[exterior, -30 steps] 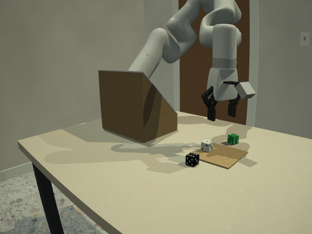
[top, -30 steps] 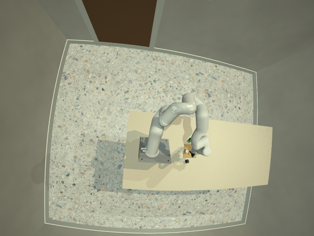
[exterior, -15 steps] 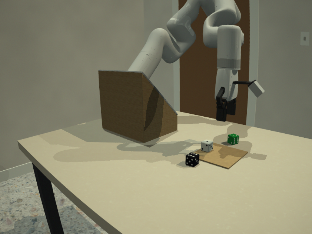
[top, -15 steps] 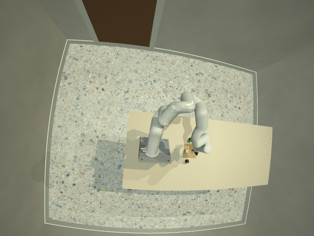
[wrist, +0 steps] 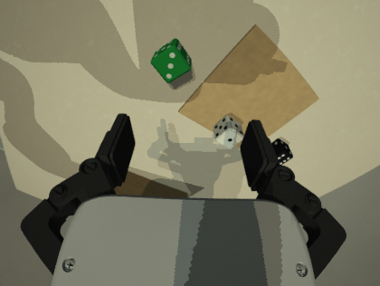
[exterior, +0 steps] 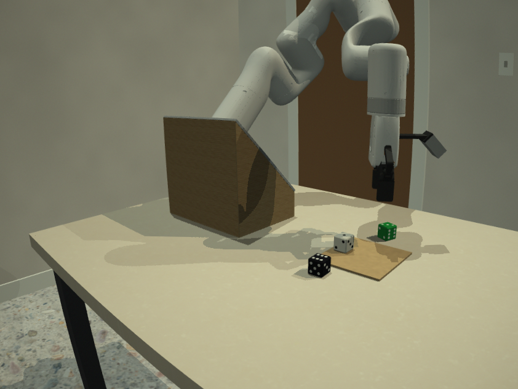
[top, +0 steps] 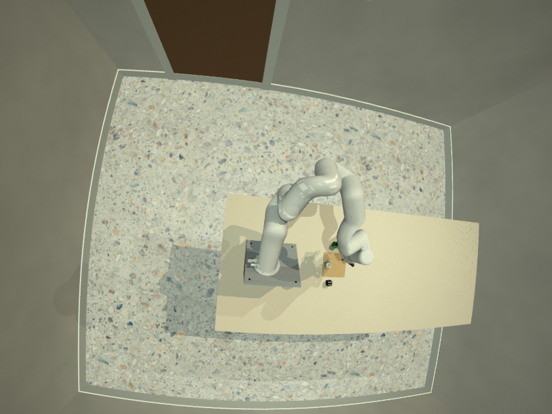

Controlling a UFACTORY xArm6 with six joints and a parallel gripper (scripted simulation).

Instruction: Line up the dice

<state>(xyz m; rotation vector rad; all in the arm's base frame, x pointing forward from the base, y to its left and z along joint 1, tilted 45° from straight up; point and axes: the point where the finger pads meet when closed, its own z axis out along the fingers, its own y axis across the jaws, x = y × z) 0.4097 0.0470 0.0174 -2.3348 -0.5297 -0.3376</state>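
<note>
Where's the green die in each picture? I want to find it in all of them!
Top: just right of the middle and a bit low, above the mat, partly tucked by the arm.
Exterior: right side, below the middle, behind the mat and under the gripper.
Wrist: upper part, left of the middle, left of the mat.
Shared landmark: the tan mat, with the white die on it.

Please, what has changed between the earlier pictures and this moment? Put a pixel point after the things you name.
The gripper (exterior: 384,196) (wrist: 188,130) has turned about its upright axis, so the exterior view now sees its fingers nearly in line, and it has shifted a little away from the black die (top: 328,282) (exterior: 318,265) (wrist: 282,151). Nothing was grasped or released. The three dice and the mat (top: 338,269) (exterior: 372,261) (wrist: 253,77) stayed put.
</note>
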